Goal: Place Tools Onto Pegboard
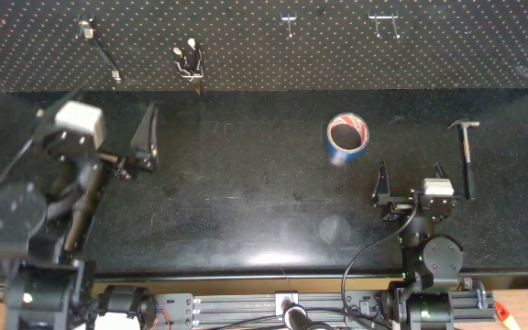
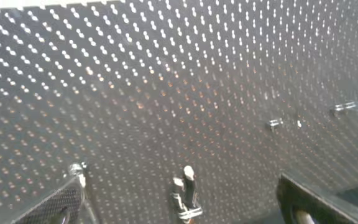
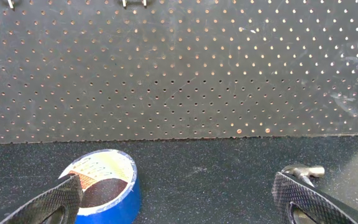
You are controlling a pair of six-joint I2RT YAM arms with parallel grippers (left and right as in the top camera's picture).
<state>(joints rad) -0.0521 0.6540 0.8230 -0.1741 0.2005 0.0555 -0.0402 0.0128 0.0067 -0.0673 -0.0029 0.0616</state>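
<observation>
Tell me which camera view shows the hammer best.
The top view: the hammer lies in full on the table, head toward the pegboard, handle beside the right claw. The right wrist view catches just its head.

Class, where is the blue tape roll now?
In the top view, the tape roll sits on the table right of centre, left of the hammer and just beyond the right claw.
</observation>
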